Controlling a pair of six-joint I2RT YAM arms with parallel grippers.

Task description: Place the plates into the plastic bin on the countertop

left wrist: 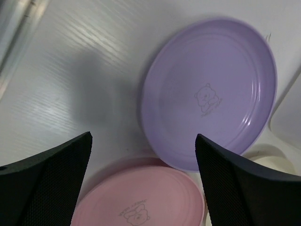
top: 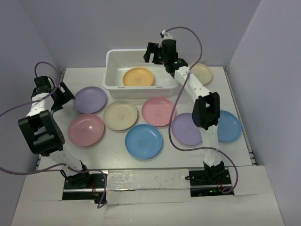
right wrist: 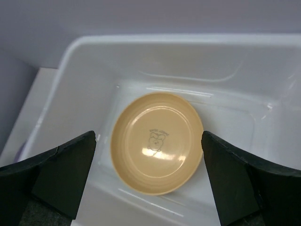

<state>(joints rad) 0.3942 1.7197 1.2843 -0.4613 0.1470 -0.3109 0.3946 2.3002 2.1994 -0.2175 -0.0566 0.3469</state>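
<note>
- Off-white countertop (top: 178, 157), lilac-grey walls (top: 70, 28).
- Right gripper (top: 153, 54), jaws apart, empty, over the plastic bin (top: 113, 70), far centre; one orange-yellow plate (top: 138, 76) inside.
- Left gripper (top: 66, 96), likewise spread, beside the lilac plate (top: 90, 99), left.
- Plates (top: 158, 111) seem light, stiff, slick: pinch a rim.

- On my feed the plastic bin (top: 114, 70) is white, and the orange-yellow plate (right wrist: 156, 142) in it has a faint bear outline at its centre.
- The countertop (top: 113, 157) is off-white.
- On the left I see a lilac plate (left wrist: 209, 92) with the same bear mark, and a pink plate (top: 86, 129).
- In the middle are a cream plate (top: 120, 115), a second pink plate (top: 158, 111) and a blue plate (top: 143, 141).
- On the right are another lilac plate (top: 186, 129), another blue plate (top: 230, 125) and a far cream plate (top: 203, 73).
- The walls (top: 94, 28) are lilac-grey and the cables (top: 201, 47) purple.
- The left gripper (left wrist: 143, 136) and right gripper (right wrist: 148, 134) are black.
</note>
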